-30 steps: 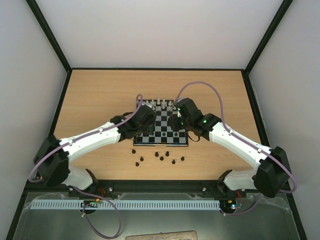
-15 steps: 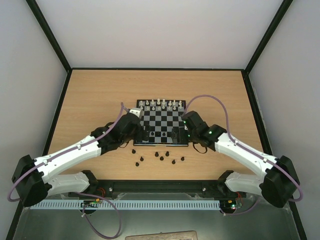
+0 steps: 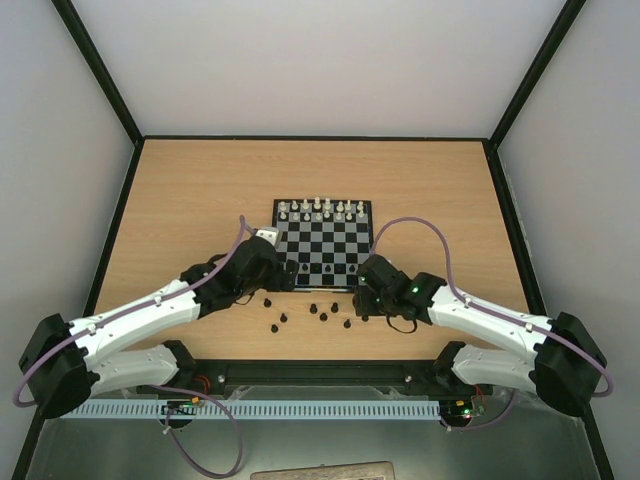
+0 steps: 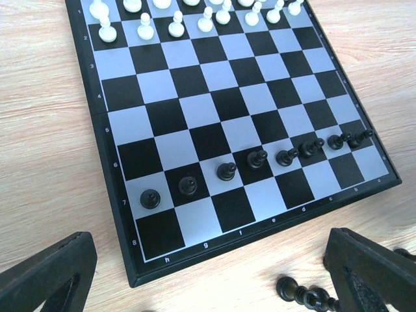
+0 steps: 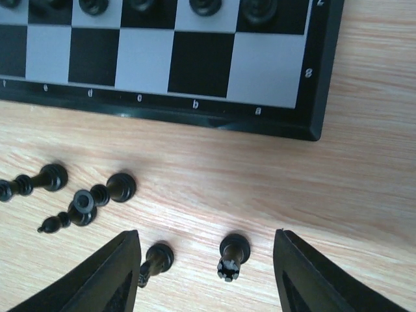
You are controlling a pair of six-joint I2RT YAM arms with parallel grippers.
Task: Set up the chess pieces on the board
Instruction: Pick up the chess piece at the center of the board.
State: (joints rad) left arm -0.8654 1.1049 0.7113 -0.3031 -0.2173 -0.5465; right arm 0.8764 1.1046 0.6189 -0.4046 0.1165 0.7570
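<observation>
Tiny black chess pieces [image 5: 233, 250]: two sit between my right claw's [image 5: 205, 240] fingers, others just left of them.
Right claw: spread, pinching nothing.
Left claw [image 4: 208, 260]: spread above chequered black-and-white board's [image 4: 195, 110] near edge.

A light wooden table [image 3: 200, 180] is seen evenly lit, enclosed behind and on both sides by plain white walls [image 3: 320, 60] that are joined by black frame bars [image 3: 100, 72], while a white slotted strip [image 3: 300, 410] is mounted across a grey surface [image 3: 100, 452] just in front of the table's near edge.
</observation>
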